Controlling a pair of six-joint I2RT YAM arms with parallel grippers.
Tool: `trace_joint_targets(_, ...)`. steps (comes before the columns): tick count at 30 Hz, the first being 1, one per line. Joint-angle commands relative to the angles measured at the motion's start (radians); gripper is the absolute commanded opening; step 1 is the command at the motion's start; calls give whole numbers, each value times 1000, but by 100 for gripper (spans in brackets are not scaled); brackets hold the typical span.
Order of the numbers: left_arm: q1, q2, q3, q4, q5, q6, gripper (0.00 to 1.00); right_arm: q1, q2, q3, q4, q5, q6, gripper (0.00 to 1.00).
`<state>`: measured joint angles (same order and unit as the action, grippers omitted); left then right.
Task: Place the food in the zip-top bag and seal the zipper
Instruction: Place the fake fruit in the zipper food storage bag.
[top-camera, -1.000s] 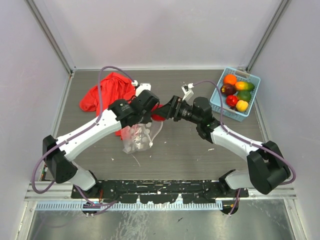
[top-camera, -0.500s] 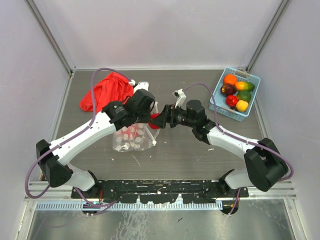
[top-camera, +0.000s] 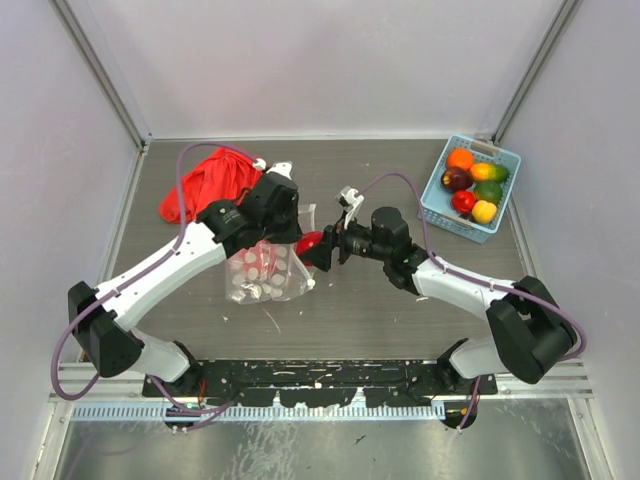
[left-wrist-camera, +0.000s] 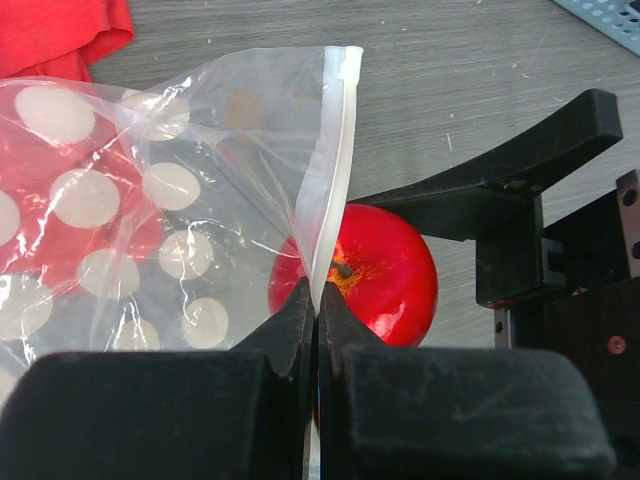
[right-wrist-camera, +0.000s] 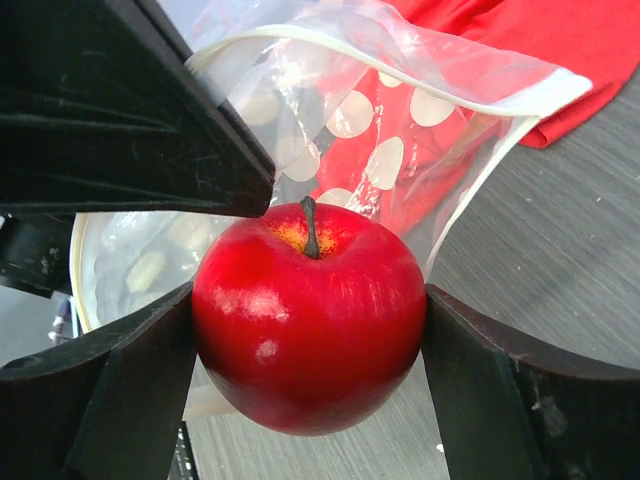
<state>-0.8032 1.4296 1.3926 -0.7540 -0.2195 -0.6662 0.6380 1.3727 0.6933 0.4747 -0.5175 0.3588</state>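
Red apple (right-wrist-camera: 309, 316), white-dotted clear bag (left-wrist-camera: 150, 210)

Glossy red apple (right-wrist-camera: 308, 318); thin clear plastic bag (left-wrist-camera: 150, 190)

The mouth of the zip-top bag (right-wrist-camera: 400, 120) stands open just beyond the red apple (right-wrist-camera: 310, 320) clamped in the right gripper (top-camera: 318, 250), though the left gripper (left-wrist-camera: 317, 310) pinching the zipper (left-wrist-camera: 338, 150) crowds one side and the red cloth (top-camera: 205, 180) lies close behind, while bare table (top-camera: 380, 310) runs free toward the blue basket (top-camera: 432, 190).
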Motion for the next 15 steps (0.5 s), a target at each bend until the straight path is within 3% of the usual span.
trace_joint_targets(1, 14, -49, 8, 76, 78, 28, 0, 15, -46, 7, 83, -29, -131, 43)
trace_joint_targets(8, 18, -19, 27, 79, 185, 60, 0, 41, -56, -20, 121, -10, -316, 42)
trace_joint_targets(15, 19, 25, 36, 62, 256, 77, 0, 49, -66, -90, 290, -17, -421, 40)
